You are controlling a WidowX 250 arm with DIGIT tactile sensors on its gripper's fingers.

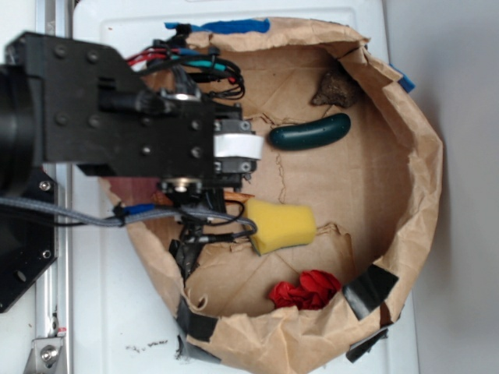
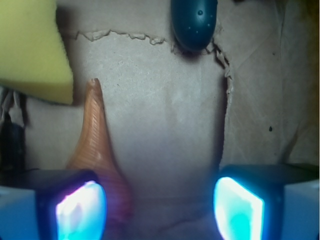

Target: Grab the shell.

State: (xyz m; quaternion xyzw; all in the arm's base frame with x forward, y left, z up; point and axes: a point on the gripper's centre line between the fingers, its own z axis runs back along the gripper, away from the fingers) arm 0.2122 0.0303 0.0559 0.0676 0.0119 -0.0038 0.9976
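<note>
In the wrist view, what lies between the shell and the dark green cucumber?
Only bare brown paper with a torn edge lies between the shell and the cucumber, as the wrist view shows.

Ribbed matt shell (image 2: 95,150), porous foam sponge (image 2: 32,47), creased brown paper (image 2: 165,115)

A white tabletop (image 1: 117,312) carries a crumpled brown paper basin (image 1: 425,156), brightly lit.

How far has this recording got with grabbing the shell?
Done: the arm is lowered into the paper bag, and the gripper is open over the paper floor. In hand: lining up. In the wrist view the shell lies by the left finger, its pale tip pointing toward the yellow sponge, not centred between the fingers. Left: centre on it, close, lift.
</note>
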